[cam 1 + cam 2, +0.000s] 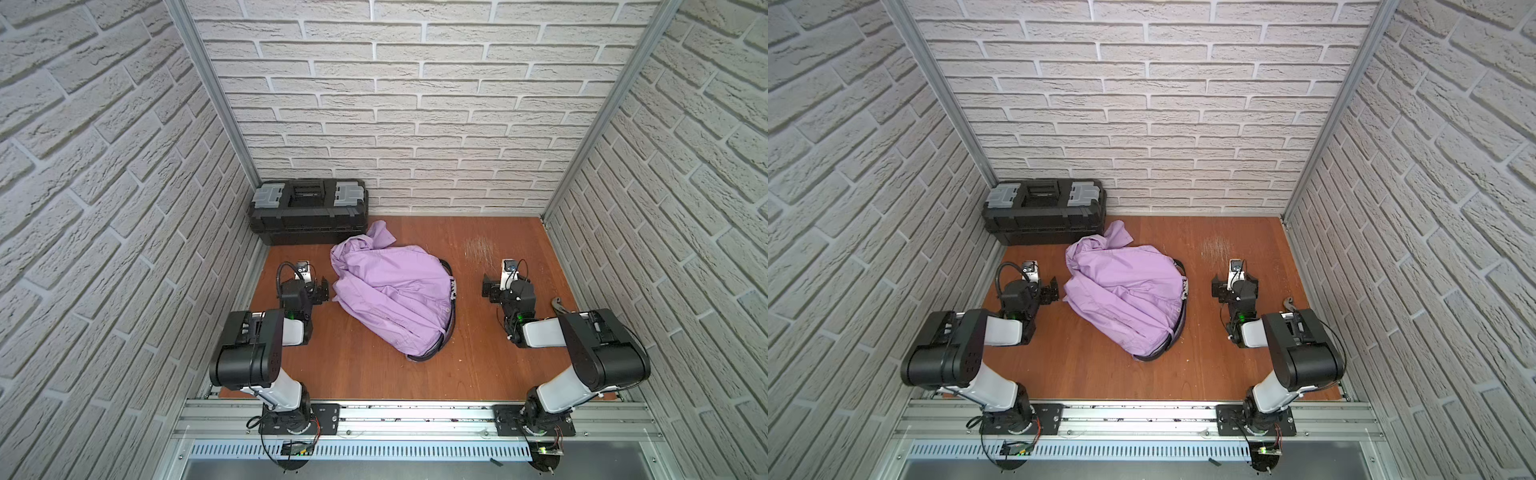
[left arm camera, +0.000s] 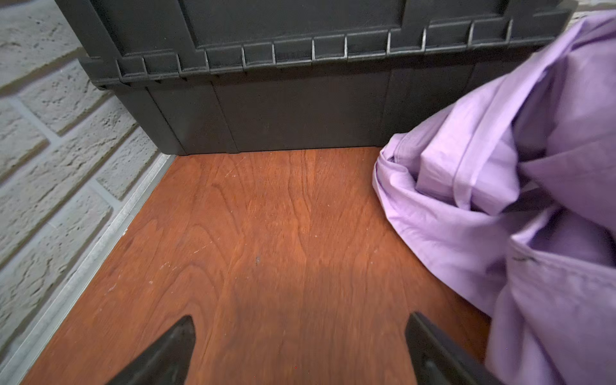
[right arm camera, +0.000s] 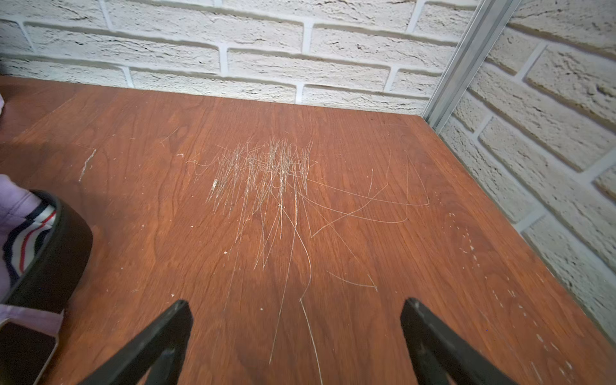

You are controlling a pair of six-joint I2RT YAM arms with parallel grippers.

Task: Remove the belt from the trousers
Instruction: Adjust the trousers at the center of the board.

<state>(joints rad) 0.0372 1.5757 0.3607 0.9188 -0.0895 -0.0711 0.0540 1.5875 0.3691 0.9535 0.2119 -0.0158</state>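
The lilac trousers (image 1: 390, 295) (image 1: 1125, 295) lie crumpled in a heap mid-table. The black belt (image 1: 453, 320) (image 1: 1170, 341) runs along the heap's right edge, with its silver buckle (image 1: 453, 289) there. My left gripper (image 1: 322, 291) (image 1: 1052, 293) rests low just left of the trousers, open and empty. My right gripper (image 1: 488, 286) (image 1: 1217, 286) sits a short way right of the belt, also open and empty. In the left wrist view the gripper (image 2: 300, 336) spans bare wood beside the trousers (image 2: 500, 200). In the right wrist view the gripper (image 3: 296, 320) is over scratched wood; the belt (image 3: 56, 253) and buckle (image 3: 26, 346) show at the frame's edge.
A black toolbox (image 1: 307, 212) (image 2: 300, 100) stands in the back left corner, touching the trousers' far end. Brick-patterned walls close three sides. A small metal tool (image 1: 559, 305) lies near the right wall. The wooden table (image 1: 374, 374) is scratched at the back right (image 1: 478, 245).
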